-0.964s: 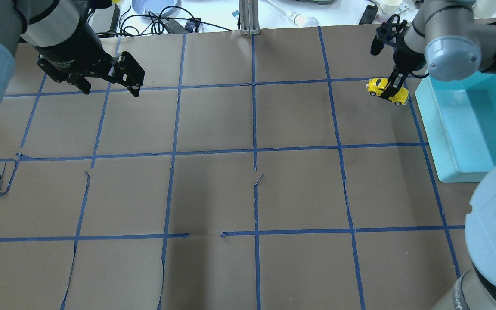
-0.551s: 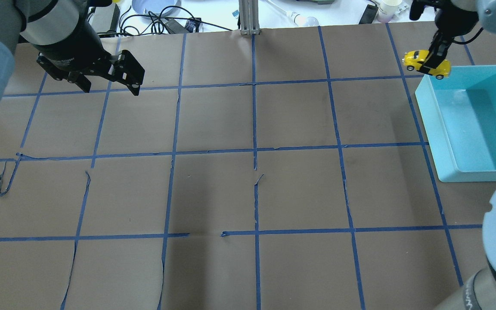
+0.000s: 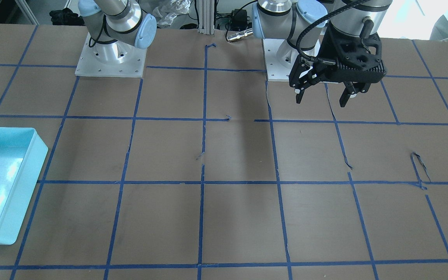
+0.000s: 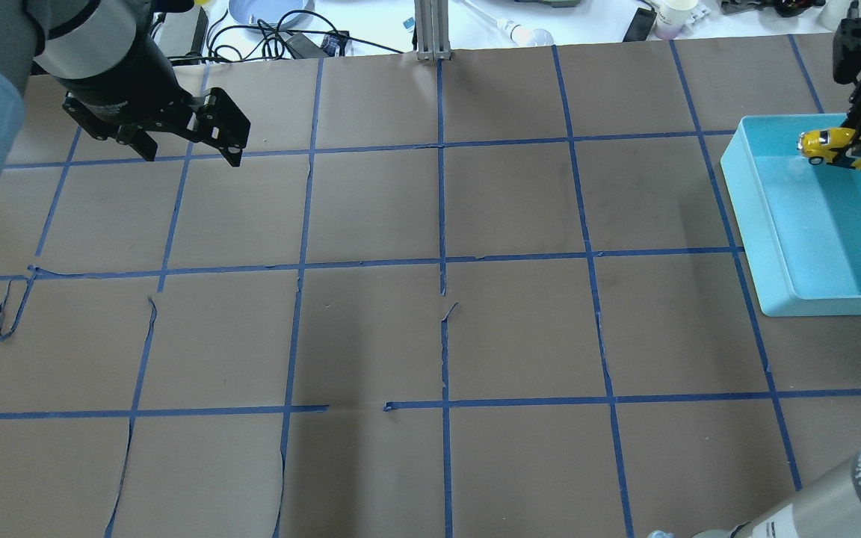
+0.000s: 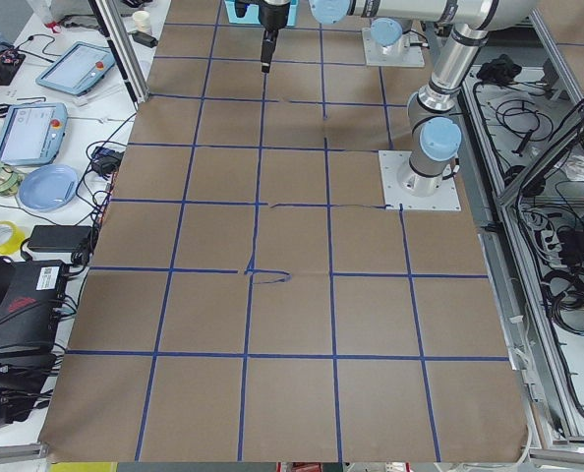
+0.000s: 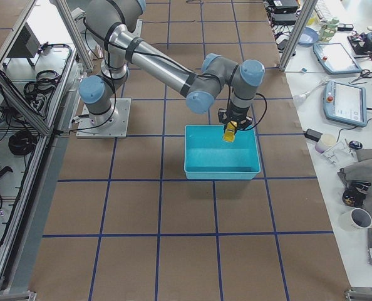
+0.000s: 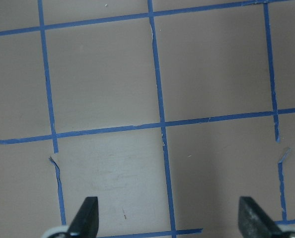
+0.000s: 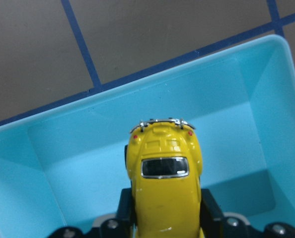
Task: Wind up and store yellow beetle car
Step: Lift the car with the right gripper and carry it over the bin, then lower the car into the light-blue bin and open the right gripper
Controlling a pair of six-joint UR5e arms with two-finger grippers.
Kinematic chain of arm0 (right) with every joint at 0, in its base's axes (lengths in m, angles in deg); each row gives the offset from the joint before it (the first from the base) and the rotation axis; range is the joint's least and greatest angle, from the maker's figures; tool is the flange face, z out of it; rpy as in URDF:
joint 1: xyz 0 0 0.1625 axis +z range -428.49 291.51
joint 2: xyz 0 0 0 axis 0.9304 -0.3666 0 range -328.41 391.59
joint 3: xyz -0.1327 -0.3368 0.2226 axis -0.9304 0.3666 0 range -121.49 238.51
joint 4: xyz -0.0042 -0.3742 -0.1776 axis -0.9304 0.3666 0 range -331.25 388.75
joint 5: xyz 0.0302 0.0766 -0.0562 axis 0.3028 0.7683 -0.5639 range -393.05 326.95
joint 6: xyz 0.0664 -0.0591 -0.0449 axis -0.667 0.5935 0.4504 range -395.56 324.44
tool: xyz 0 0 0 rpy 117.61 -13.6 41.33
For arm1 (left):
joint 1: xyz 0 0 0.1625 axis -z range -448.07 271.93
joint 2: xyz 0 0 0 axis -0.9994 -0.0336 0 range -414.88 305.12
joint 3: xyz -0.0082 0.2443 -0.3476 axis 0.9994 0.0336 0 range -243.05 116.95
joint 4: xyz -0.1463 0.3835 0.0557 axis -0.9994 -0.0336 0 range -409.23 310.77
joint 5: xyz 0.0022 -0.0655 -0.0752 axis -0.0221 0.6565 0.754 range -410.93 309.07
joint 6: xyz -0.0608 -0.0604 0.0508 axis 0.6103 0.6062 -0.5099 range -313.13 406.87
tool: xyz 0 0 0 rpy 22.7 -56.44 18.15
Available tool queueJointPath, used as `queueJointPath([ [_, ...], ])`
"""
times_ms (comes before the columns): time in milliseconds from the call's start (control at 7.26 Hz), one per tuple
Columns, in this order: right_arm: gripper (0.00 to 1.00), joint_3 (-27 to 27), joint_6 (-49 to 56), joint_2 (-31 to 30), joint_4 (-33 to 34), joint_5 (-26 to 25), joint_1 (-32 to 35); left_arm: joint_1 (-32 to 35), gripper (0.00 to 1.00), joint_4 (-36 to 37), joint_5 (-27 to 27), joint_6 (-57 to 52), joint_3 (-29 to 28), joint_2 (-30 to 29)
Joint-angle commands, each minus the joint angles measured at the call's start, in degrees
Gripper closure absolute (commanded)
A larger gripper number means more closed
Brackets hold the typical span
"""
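Brown taped table [image 3: 239,155] is showing, in the front view, the left gripper [image 3: 320,102] hanging with fingers spread and idle, while overhead and in the right wrist view the right gripper [image 4: 859,145] is pinching the yellow car [image 4: 823,140] just over the blue bin [image 4: 759,224], so seemingly only the release is remaining.

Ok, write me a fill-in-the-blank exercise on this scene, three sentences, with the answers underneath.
1. The yellow beetle car hangs over the inside of the light-blue bin, clamped by the robot's ____ gripper.
2. The left gripper hovers above the table with its jaws ____.
3. The table's brown paper is ruled into squares with ____ tape.

Missing words: right; open; blue.
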Motion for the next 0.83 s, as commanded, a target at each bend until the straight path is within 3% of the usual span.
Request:
queueJointPath([
  [0, 1.0, -4.6, 2.4, 3.2, 8.3, -0.4, -1.2, 0.0, 0.0, 0.0, 0.1, -0.1, -0.1, -0.1],
  [138, 0.94, -5.1, 2.5, 5.6, 12.1, -3.2, -1.2, -0.1, 0.0, 0.0, 0.1, -0.2, 0.0, -0.1],
  [551, 0.7, -9.6, 2.5, 6.0, 11.7, -3.4, -1.2, 0.0, 0.0, 0.0, 0.1, -0.2, 0.1, -0.1],
  [688, 0.3, -10.6, 2.7, 5.5, 12.2, -3.1, -1.2, -0.1, 0.0, 0.0, 0.1, -0.2, 0.1, -0.1],
])
